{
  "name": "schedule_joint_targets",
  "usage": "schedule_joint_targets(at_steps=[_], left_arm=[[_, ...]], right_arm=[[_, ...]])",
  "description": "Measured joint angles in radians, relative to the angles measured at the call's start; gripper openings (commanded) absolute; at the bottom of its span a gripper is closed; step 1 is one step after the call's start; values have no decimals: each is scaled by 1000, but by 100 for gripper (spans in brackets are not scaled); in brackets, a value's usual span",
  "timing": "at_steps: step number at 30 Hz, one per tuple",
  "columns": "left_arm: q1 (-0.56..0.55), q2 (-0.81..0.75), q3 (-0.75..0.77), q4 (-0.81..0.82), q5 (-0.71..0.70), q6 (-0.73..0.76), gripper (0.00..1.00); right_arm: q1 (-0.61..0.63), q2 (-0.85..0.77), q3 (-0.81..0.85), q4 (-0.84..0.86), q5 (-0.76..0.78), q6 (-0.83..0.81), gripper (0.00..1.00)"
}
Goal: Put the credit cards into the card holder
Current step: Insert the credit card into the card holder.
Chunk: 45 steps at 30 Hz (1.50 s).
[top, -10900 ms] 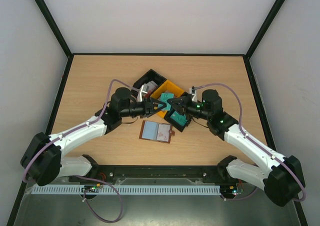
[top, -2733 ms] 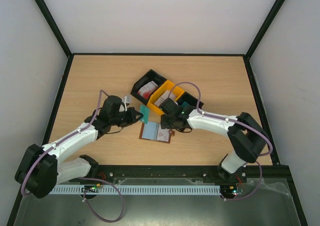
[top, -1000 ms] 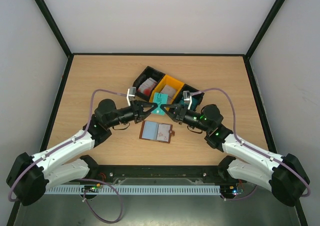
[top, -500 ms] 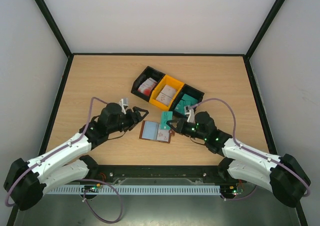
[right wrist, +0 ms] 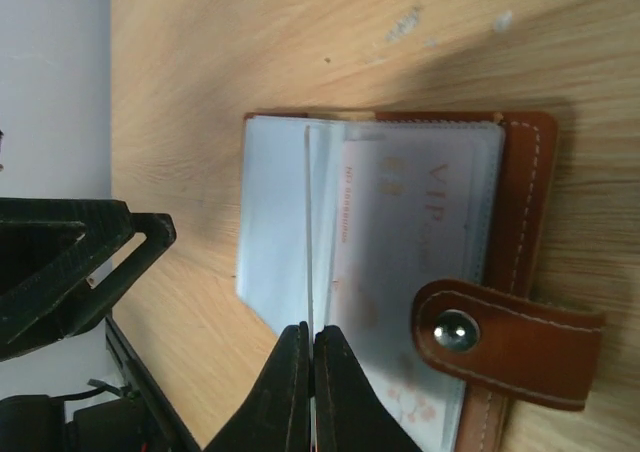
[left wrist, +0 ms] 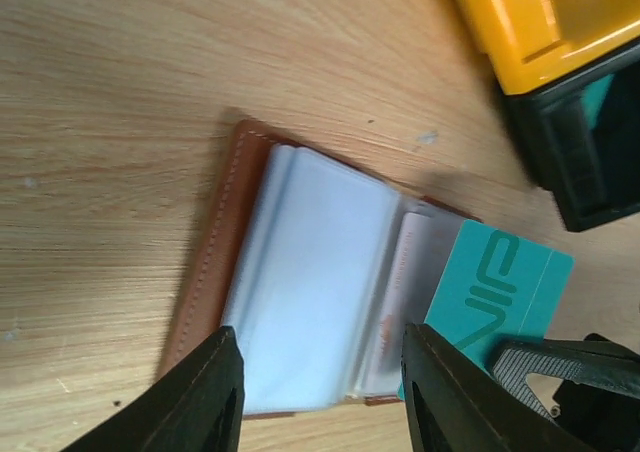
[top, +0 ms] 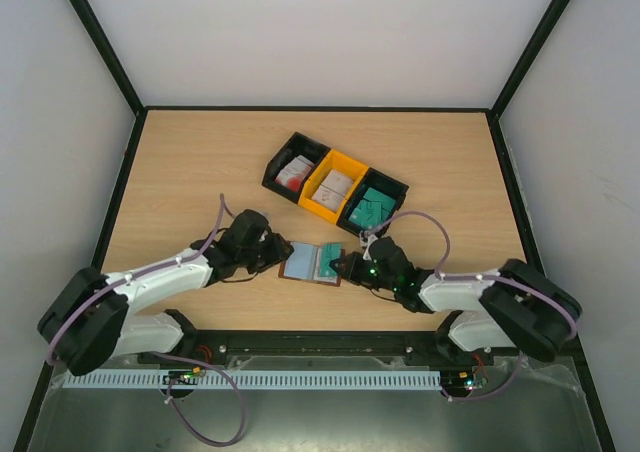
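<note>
Lying open and flat on the wooden table [top: 190,172], the card holder [top: 303,262] was found near the front edge, at 6 o'clock from a row of three bins. Its pale pockets were turned upward, and in the right wrist view its snap tab [right wrist: 505,344] was seen laid across the brown border. The left gripper [top: 277,256] was placed at 9 o'clock of the card holder, low over its brown left border. In the left wrist view its fingers [left wrist: 215,397] were seen parted with nothing clasped between them; whether the leather was touched by them could not be told. The right gripper [top: 339,266] was placed at 3 o'clock of the card holder, its jaws clenched on one corner of a teal credit card [left wrist: 500,282]. That card was held over the right-hand half of the card holder, overlapping the pocket in which a white card [right wrist: 400,242] with pink lettering was lodged. Whether the teal card's edge had entered a pocket could not be told. More teal cards [top: 375,208] were kept in the black bin [top: 399,187] at 1 o'clock of the card holder. White cards [top: 337,183] were kept in the yellow bin [top: 316,208] at 12 o'clock and in the other black bin [top: 272,179] at 11 o'clock.
</note>
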Motion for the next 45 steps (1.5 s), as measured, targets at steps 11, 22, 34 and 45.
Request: schedule_joint_targets(at_steps=[11, 22, 34, 45], left_arm=[[0, 110, 0, 13, -13, 57, 46], [1, 166, -21, 56, -32, 80, 42], [0, 168, -58, 126, -52, 83, 33], [0, 167, -69, 146, -62, 81, 28]], right_arm=[[45, 289, -10, 338, -18, 124, 2], [49, 454, -26, 574, -35, 222, 2], [49, 590, -40, 797, -45, 303, 2], [51, 603, -39, 811, -25, 300, 2]])
